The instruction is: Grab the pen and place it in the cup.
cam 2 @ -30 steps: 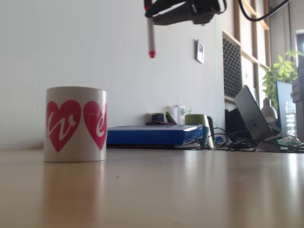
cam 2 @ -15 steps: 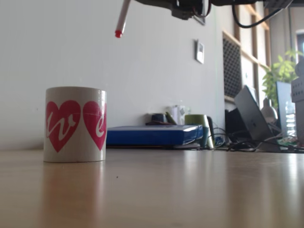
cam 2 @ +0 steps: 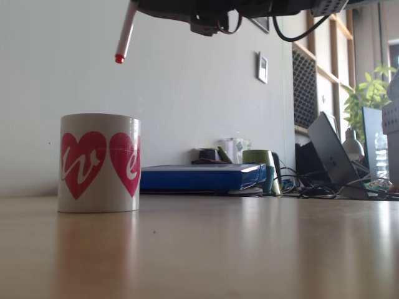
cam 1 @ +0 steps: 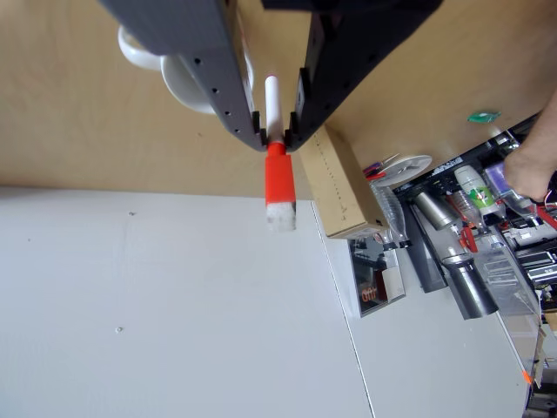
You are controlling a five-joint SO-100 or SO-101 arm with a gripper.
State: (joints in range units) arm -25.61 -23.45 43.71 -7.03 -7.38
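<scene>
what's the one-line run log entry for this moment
phase: carry | tool: shut on pen | pen: tilted, in air above cup | cup: upright on table | placed: no

One pen — one cup on the tabletop, bearing two pink hearts. One blue box near the far edge — one green mug, one laptop, one plant.
</scene>
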